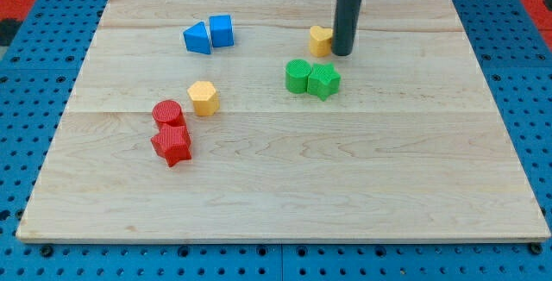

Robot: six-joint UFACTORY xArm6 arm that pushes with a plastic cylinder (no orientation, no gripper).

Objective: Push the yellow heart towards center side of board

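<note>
The yellow heart (320, 40) sits on the wooden board (276, 186) near the view's top, right of centre. My tip (342, 53) stands against the heart's right side, touching it. The dark rod rises from the tip to the view's top edge. Just below the heart lie a green cylinder (297, 76) and a green star (324, 81), side by side.
A blue triangle (197, 38) and a blue cube (222, 30) sit at the top left. A yellow hexagon (203, 97) lies left of centre. A red cylinder (167, 114) and a red star (172, 145) sit below it, to the left.
</note>
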